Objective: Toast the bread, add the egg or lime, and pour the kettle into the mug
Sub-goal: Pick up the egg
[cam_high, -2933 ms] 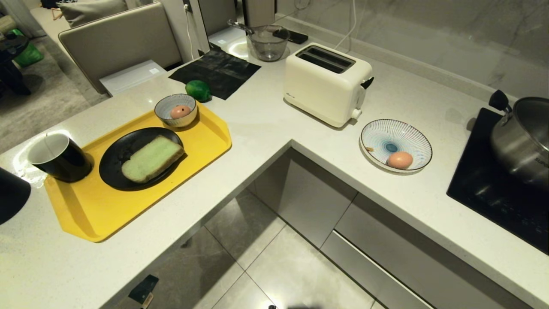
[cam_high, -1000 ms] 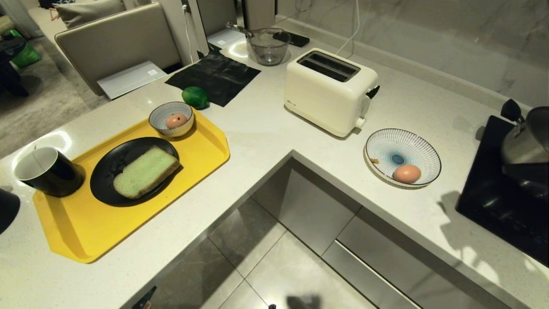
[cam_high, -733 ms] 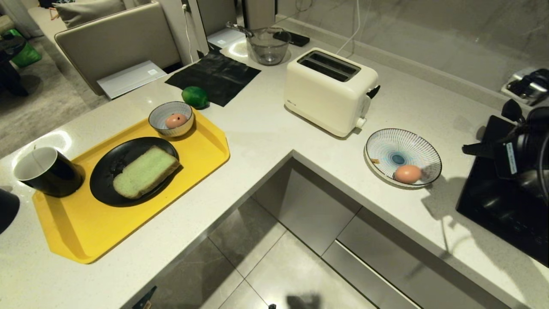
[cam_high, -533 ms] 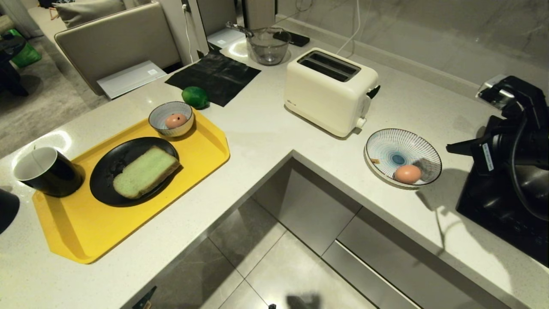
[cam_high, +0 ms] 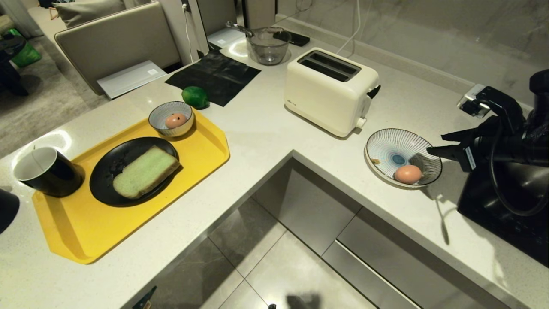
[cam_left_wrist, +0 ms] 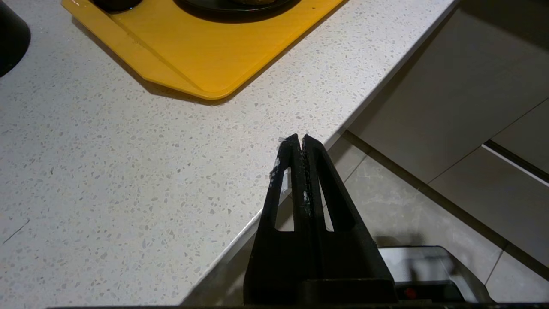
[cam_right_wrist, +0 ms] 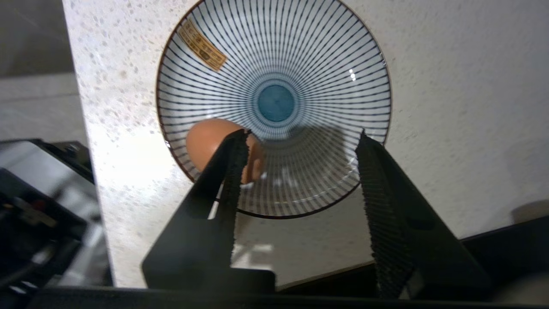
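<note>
The pale green bread (cam_high: pixel 146 171) lies on a black plate (cam_high: pixel 107 189) on the yellow tray (cam_high: pixel 201 146), beside the black mug (cam_high: pixel 47 171). One egg (cam_high: pixel 176 121) sits in a small striped bowl and the lime (cam_high: pixel 195 97) lies behind it. A second egg (cam_high: pixel 407 174) (cam_right_wrist: pixel 210 143) rests in the wide striped dish (cam_high: pixel 386 148) (cam_right_wrist: pixel 326 51). My right gripper (cam_high: pixel 437 143) (cam_right_wrist: pixel 302 134) hovers open over that dish's right rim, empty. Only a black curved edge of the kettle (cam_high: pixel 7 210) shows at far left. My left gripper (cam_left_wrist: pixel 299 138) is shut above the counter edge.
A cream toaster (cam_high: pixel 330 90) with two empty slots stands behind the dish. A black hob (cam_high: pixel 506 214) lies under my right arm. A glass jug (cam_high: pixel 268 45) and a black mat (cam_high: pixel 214 73) are at the back. The counter's inner corner (cam_high: pixel 291 152) drops to the floor.
My right arm has come in from the right and swung left to the striped dish, and its jaws have opened. Before that the whole view shifted slightly. The left arm is still.
</note>
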You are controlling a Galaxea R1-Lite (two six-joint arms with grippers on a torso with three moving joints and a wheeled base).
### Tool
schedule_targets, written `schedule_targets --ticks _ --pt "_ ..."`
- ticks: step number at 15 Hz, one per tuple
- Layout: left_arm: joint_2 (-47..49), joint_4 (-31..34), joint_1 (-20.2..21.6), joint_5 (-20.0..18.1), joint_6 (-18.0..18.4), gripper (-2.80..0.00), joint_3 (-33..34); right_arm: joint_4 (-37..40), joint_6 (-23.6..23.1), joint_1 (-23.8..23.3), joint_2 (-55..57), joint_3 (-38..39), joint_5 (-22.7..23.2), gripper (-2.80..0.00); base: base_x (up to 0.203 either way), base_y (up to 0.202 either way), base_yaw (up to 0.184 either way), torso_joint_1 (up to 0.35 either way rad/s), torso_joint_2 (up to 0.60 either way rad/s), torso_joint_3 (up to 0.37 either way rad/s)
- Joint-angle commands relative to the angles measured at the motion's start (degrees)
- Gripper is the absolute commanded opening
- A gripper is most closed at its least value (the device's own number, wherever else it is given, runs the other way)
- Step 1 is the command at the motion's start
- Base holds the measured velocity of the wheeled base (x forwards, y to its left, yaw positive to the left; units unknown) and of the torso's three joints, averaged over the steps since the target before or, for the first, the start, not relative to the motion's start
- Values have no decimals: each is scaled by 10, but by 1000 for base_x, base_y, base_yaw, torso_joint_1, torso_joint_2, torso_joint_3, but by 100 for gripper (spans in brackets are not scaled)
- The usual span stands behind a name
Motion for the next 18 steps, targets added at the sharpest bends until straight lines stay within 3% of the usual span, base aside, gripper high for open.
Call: schedule_targets --ticks 1,3,5,7,12,18 --pt "0 0 0 0 0 -280 1 9 -95 -26 -2 -10 42 0 0 0 0 0 0 0" --pt "0 0 1 0 0 -280 1 13 -182 -49 -3 -7 96 0 0 0 0 0 0 0" --pt "0 0 1 0 0 -280 1 20 -258 -67 6 0 106 0 0 0 0 0 0 0" --pt "0 0 0 0 0 -280 1 70 -291 -76 16 -8 106 0 0 0 0 0 0 0" --pt "0 0 0 0 0 -280 1 97 -277 -80 45 -30 96 0 0 0 0 0 0 0" --pt "0 0 1 0 0 -280 1 97 -226 -69 78 -45 141 0 0 0 0 0 0 0"
